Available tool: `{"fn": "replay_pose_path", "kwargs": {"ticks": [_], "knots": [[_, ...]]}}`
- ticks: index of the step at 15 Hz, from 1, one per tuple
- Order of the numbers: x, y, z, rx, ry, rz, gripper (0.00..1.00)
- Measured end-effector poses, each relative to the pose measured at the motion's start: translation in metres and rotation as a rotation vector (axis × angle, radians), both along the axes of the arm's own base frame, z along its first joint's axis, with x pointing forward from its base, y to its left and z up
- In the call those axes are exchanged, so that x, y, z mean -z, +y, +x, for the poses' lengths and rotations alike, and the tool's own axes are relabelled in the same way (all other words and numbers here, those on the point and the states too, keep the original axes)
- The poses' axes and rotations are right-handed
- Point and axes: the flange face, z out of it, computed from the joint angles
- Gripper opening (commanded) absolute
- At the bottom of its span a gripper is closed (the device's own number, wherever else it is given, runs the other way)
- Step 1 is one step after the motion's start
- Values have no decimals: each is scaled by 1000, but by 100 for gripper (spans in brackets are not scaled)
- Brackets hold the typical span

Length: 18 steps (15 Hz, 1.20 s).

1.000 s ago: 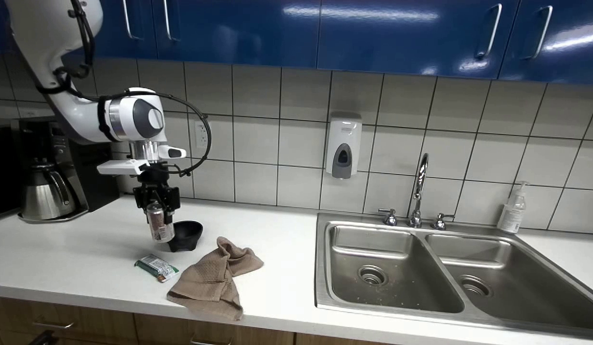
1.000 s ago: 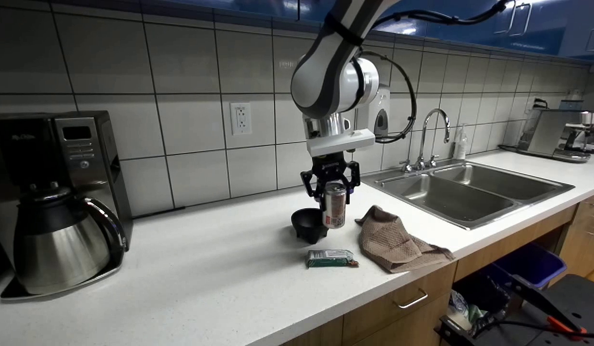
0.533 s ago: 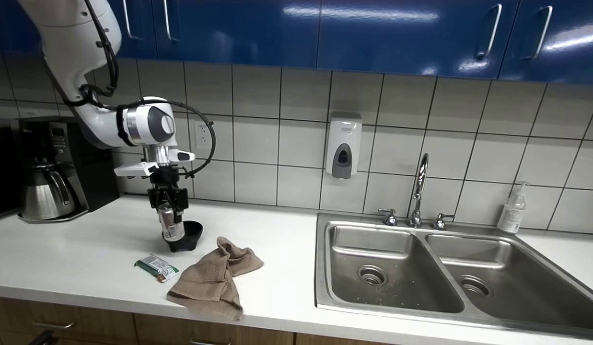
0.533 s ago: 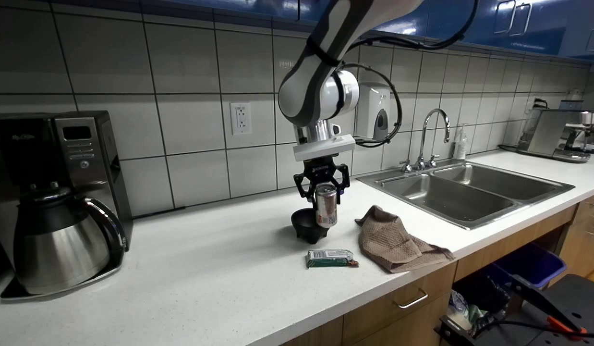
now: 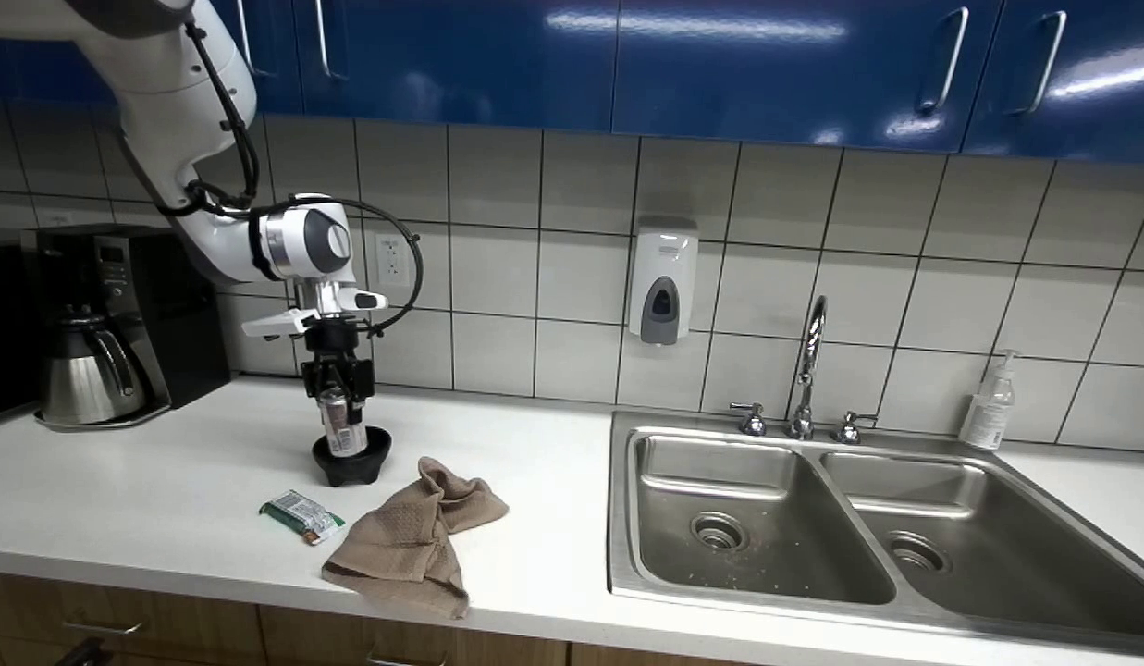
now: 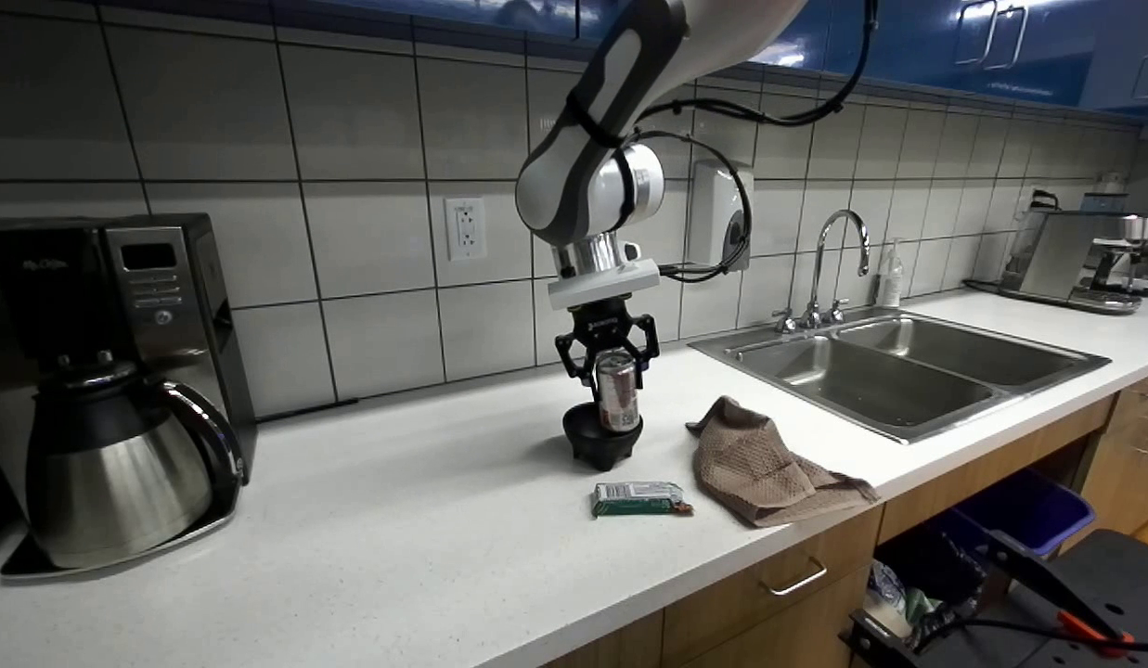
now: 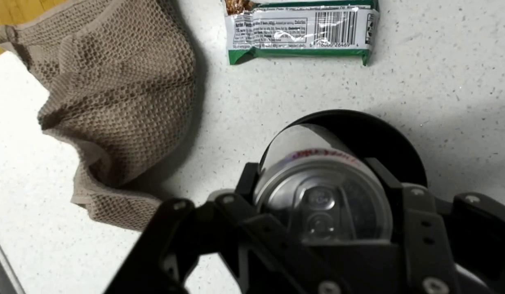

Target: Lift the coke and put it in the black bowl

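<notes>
At far left in an exterior view, a brushed-steel carafe (image 6: 119,487) stands in a black-and-steel coffee maker (image 6: 161,264). Next, the small round black bowl (image 6: 592,450) rests on the speckled white countertop (image 6: 369,538). Above the bowl, the black two-finger gripper (image 6: 617,382) holds the silver-and-red cylindrical can (image 6: 618,397); the jaws are parted by the can's width, bearing on both sides. The can's lower end is at the bowl's opening (bowl contact cannot be determined). Near the bowl lies the green-and-silver wrapped bar (image 6: 638,499); farther right, the crumpled brown cloth (image 6: 768,473), then the double-basin steel sink (image 6: 1000,396).
</notes>
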Motion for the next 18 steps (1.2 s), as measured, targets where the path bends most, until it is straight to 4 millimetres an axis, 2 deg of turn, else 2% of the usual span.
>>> {"fn": "replay_pose_path", "kwargs": {"ticks": [9,18], "knots": [[20,6,21,30,2,24,41],[42,6,27,41,14,28,41]]}}
